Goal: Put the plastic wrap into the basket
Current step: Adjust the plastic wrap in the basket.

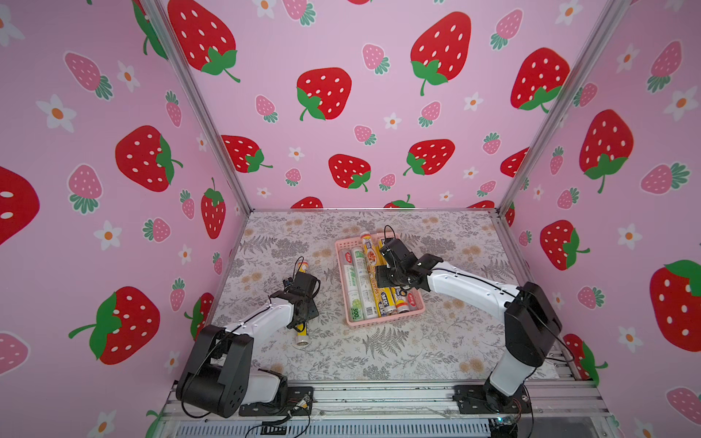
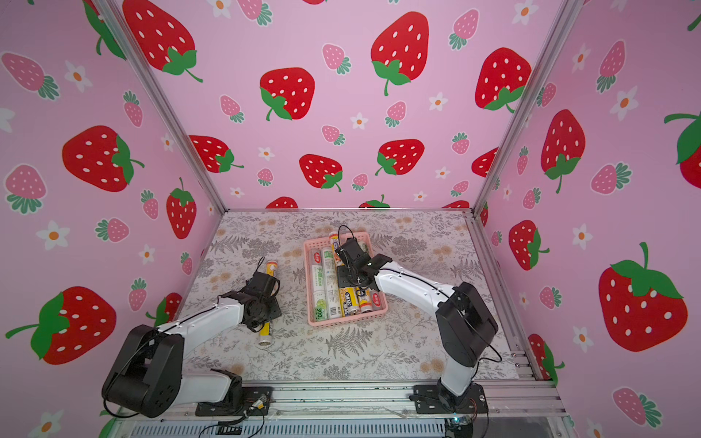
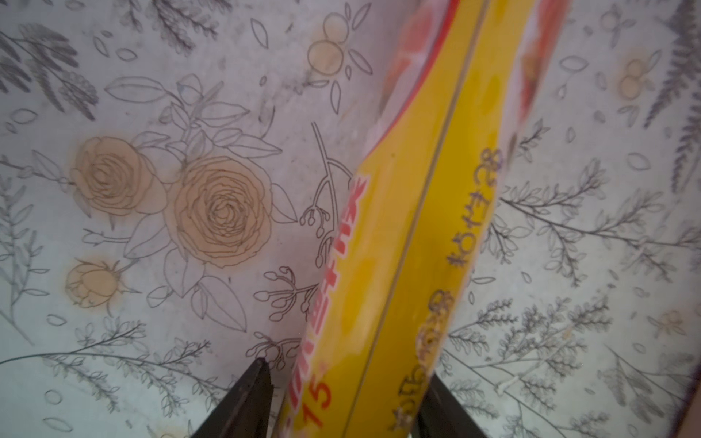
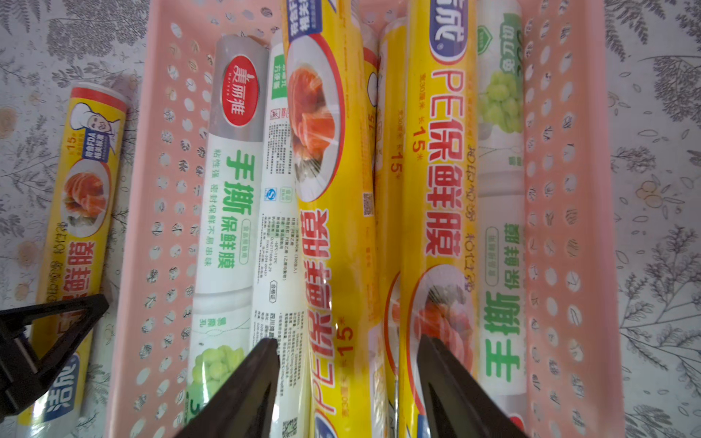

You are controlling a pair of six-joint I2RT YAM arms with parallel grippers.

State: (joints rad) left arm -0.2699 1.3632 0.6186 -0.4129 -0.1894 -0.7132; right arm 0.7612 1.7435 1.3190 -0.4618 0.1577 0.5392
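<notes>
One yellow plastic wrap roll (image 1: 302, 336) lies on the table left of the basket (image 1: 383, 323). My left gripper (image 3: 349, 383) is low over its middle. One finger (image 3: 436, 394) touches the roll (image 3: 402, 235) and the other stands a sliver off it. The pale-pink basket (image 4: 561, 189) holds several rolls, white-green (image 1: 354, 280) and yellow (image 4: 440, 170). A yellow roll (image 4: 326, 212) lies on top of them, its far end over the far rim. My right gripper (image 4: 347, 345) hangs open just above the yellow rolls, gripping neither.
A flower-print cover (image 1: 379, 352) spreads over the table. Strawberry-print walls (image 1: 341, 113) close in the back and both sides, with metal posts (image 1: 212, 125) at the back corners. An aluminium rail (image 1: 379, 398) carrying both arm bases runs along the front edge.
</notes>
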